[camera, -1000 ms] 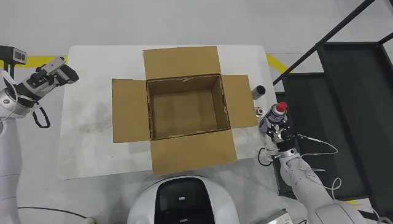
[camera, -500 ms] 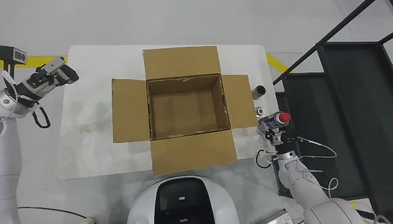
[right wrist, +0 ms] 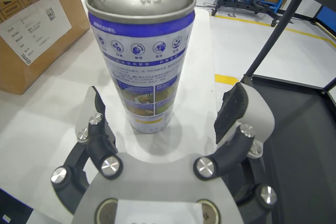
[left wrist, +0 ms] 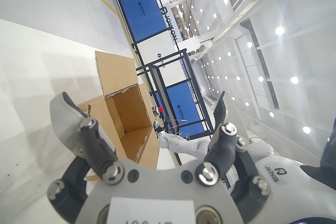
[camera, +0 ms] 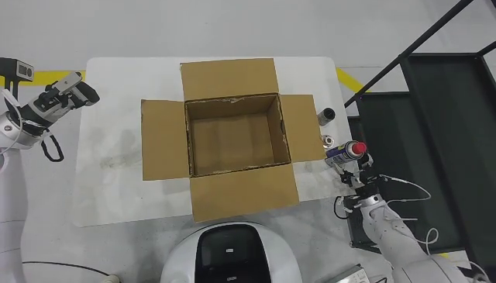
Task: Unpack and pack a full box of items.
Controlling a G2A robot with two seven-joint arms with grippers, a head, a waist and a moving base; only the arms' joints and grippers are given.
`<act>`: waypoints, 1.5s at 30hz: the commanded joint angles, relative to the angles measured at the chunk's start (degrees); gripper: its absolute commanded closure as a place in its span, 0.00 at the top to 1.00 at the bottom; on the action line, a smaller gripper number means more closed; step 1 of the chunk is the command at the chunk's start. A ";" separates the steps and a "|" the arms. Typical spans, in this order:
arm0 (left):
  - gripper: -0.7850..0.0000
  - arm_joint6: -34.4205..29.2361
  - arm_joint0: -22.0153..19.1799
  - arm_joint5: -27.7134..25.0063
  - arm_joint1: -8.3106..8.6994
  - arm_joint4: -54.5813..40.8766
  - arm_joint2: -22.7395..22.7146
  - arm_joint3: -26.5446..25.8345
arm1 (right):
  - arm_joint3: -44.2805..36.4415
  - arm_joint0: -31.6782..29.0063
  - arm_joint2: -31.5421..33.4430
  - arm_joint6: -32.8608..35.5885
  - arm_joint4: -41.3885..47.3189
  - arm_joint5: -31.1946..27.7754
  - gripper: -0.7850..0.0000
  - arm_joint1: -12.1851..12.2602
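Note:
An open, empty cardboard box (camera: pixel 236 139) sits mid-table with its four flaps spread out. A blue-labelled spray can (camera: pixel 343 152) with a red cap stands upright on the table's right edge, beside the box's right flap. In the right wrist view the spray can (right wrist: pixel 141 51) rests on the white tabletop, just ahead of my right gripper (right wrist: pixel 165 97), which is open, its fingers (right wrist: pixel 233 104) clear of the can. My right gripper (camera: pixel 354 177) is on the near side of the can. My left gripper (camera: pixel 75 89) hovers open off the table's left edge, facing the box (left wrist: pixel 115 78).
Two small cylindrical items (camera: pixel 326 115) (camera: pixel 327 139) stand on the table (camera: pixel 116 174) behind the can. A black metal rack (camera: pixel 434 128) stands close to the table's right side. The left part of the table is bare.
The spray can has shifted slightly toward the near edge and now stands on the table. My right gripper has drawn back from it. The left arm has not moved.

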 commanded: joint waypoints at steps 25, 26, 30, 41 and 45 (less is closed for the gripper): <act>1.00 0.00 0.00 0.00 0.00 0.00 0.00 0.00 | -13.84 -7.42 4.67 -4.14 2.98 -6.23 0.00 2.60; 1.00 0.00 0.00 0.00 0.00 0.00 0.00 0.00 | -16.44 -8.70 5.81 -3.97 2.83 -5.96 0.00 3.17; 1.00 0.00 0.00 0.00 0.00 0.00 0.00 0.00 | -31.84 -15.64 11.33 0.86 2.19 -2.33 0.00 5.25; 1.00 0.00 0.00 0.00 0.00 0.00 0.00 0.00 | -78.78 -38.50 22.34 30.28 10.47 -0.34 0.00 6.59; 1.00 0.00 0.00 0.00 0.00 0.00 0.00 0.00 | -83.46 -41.72 23.05 34.36 18.03 -5.63 0.00 6.49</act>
